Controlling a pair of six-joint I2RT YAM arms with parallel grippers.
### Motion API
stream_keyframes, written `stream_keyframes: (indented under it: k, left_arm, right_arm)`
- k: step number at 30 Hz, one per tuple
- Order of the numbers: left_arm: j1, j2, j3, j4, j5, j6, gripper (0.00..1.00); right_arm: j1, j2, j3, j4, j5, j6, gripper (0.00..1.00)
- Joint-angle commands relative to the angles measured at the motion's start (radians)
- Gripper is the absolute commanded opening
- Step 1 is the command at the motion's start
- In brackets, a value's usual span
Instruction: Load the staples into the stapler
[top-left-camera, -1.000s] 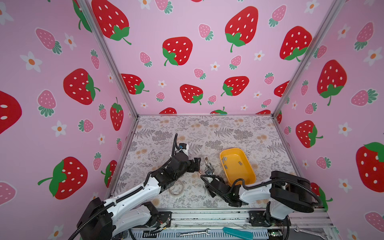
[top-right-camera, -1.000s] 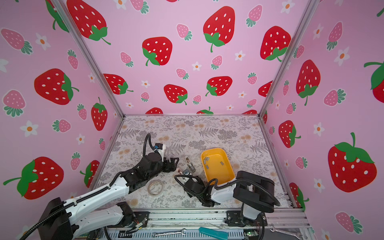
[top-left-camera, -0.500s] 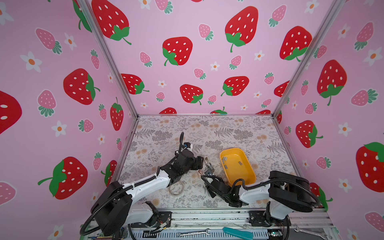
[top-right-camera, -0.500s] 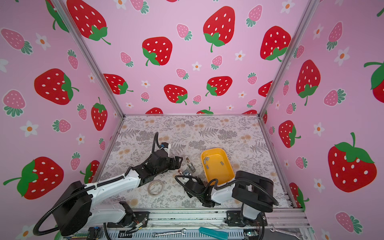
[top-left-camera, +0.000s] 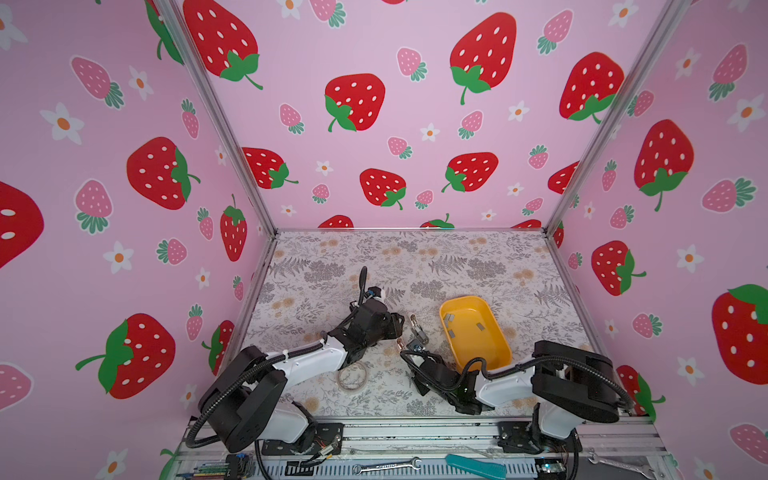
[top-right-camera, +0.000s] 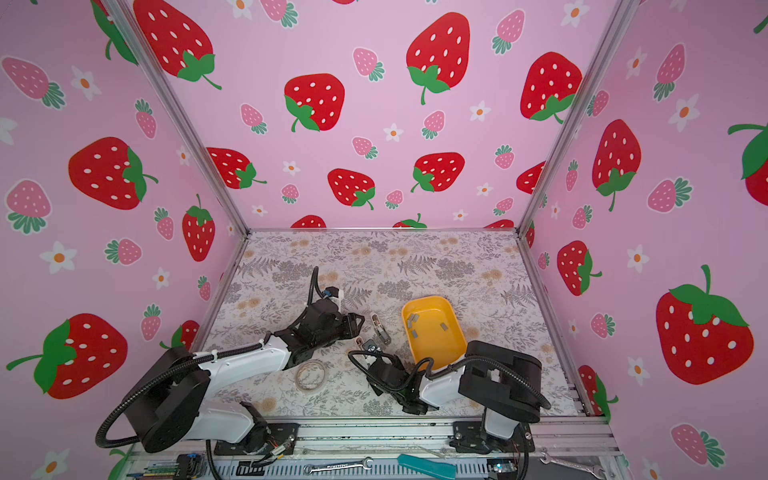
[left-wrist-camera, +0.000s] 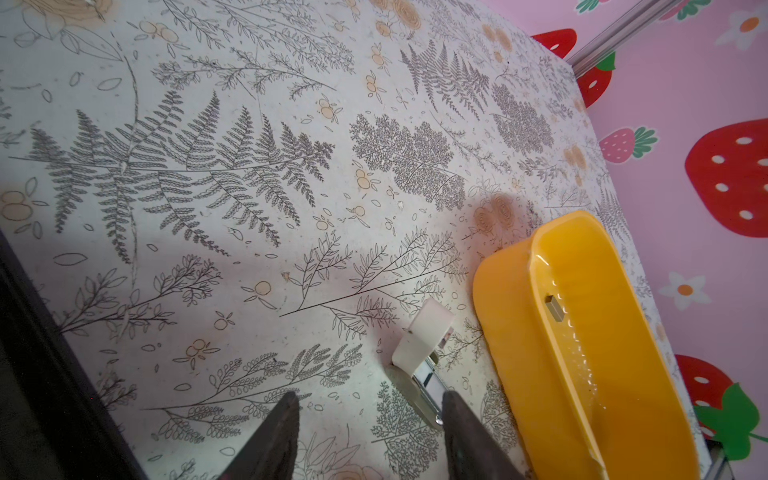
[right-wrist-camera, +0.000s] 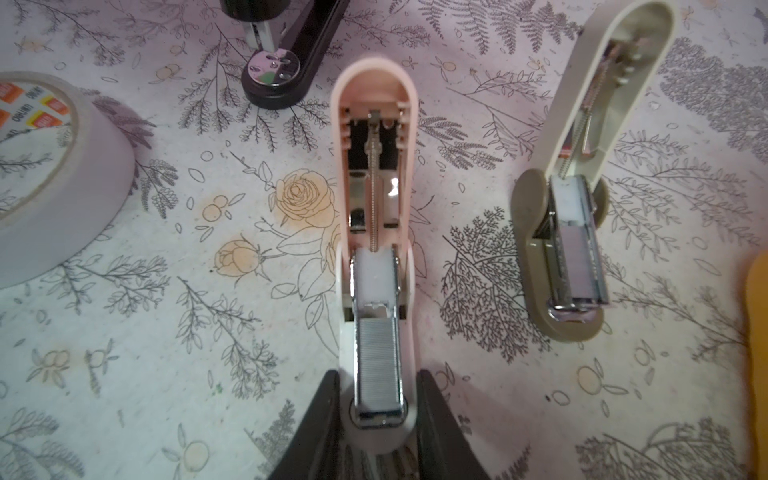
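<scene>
Pink strawberry walls, matte floral-print table. Both top views: glossy yellow tray holds loose grey staples, flat short strips. Left wrist: my left gripper part open, empty, one finger just beside the beige stapler, lid swung open. Right wrist: my right gripper pinches the pink stapler base; ribbed staples sit in its open metal channel. Tape roll, black stapler nearby.
</scene>
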Motion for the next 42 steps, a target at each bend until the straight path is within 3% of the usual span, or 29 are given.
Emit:
stream_keyframes:
  k: [1, 15, 42]
  left_arm:
    - [0.003, 0.014, -0.033, 0.039, -0.024, -0.009, 0.48]
    - [-0.012, 0.056, -0.048, 0.052, -0.013, 0.007, 0.23]
    - [-0.17, 0.115, -0.061, 0.119, -0.047, 0.0, 0.22]
  right_arm:
    - [-0.003, 0.024, 0.006, -0.023, -0.003, 0.011, 0.24]
    - [-0.004, 0.041, 0.019, -0.018, 0.003, 0.037, 0.16]
    - [-0.009, 0.041, 0.013, 0.01, -0.011, 0.048, 0.16]
